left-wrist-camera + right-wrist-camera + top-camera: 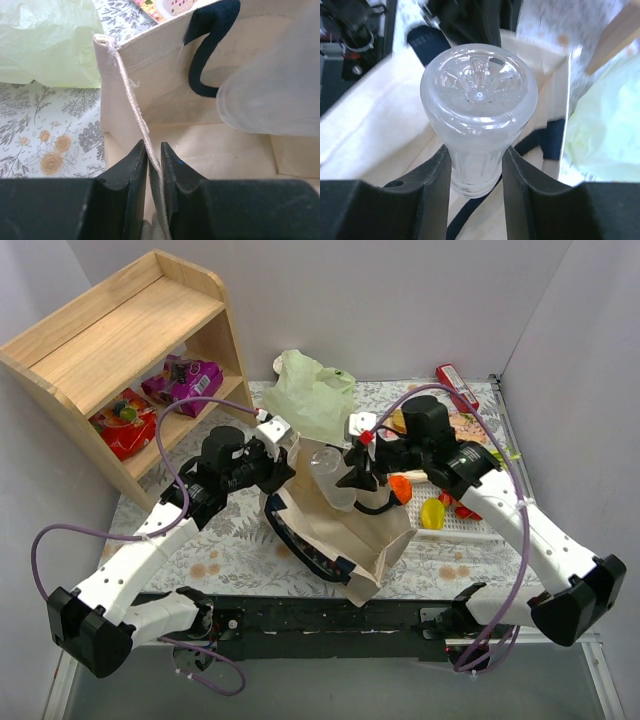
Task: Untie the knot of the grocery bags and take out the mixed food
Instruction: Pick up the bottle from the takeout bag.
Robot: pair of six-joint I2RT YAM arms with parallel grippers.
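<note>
While my left gripper (154,150) is pressed nearly together on the corded seam at the rim of the canvas tote (150,80), my right gripper (476,167) clamps the clear bottle (479,95) by its narrower part, a finger on each side. The bottle hangs just over the tote's open mouth. Its long axis runs across my right fingers, with the wide dimpled base turned back toward my wrist. From overhead it looks roughly upright, though the clear plastic makes its tilt hard to judge. A navy strap (202,60) curls inside the tote beside it. The pale green plastic bag (312,390) lies crumpled behind the tote. Everything rests on a floral tablecloth (225,540), with a white basket (480,530) to my right, a wooden shelf (120,340) to my left, and plain pale walls around.
</note>
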